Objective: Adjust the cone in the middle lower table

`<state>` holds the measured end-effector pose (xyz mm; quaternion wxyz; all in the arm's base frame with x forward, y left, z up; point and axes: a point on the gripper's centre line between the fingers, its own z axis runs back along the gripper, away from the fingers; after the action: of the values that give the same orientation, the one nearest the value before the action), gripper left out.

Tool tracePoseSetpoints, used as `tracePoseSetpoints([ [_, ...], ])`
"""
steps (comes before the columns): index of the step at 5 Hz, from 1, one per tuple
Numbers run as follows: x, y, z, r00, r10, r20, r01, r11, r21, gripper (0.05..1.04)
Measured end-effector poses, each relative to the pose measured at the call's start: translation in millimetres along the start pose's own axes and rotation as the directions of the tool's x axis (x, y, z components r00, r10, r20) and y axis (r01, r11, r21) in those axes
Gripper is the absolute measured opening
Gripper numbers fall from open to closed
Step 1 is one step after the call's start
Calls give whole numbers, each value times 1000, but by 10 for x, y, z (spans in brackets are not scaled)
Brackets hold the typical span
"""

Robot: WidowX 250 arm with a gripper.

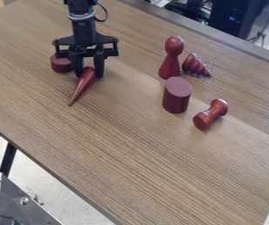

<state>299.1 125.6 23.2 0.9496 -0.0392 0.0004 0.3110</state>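
Note:
The gripper (88, 74) hangs over the upper left part of the table, shut on the wide end of a dark red, pointed cone (82, 88). The cone slants down and to the left from between the fingers, its narrow tip toward the lower left. Part of its wide end is hidden by the gripper. Whether the cone touches the table surface, I cannot tell.
A short red cylinder (61, 64) stands just left of the gripper. To the right are a red pawn-like piece (171, 59), a ridged cone (195, 65), a tall cylinder (176, 95) and a dumbbell-shaped piece (211, 114) on the wooden table (131, 158).

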Motion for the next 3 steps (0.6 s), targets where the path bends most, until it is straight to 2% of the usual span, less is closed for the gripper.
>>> tracePoseSetpoints([
  [1,-49,-3,14,999,-36,-36,37,999,34,435],
  [2,-60,-190,261,994,-102,-37,104,994,46,435],
  [3,44,-447,578,978,-207,11,206,976,78,435],
])
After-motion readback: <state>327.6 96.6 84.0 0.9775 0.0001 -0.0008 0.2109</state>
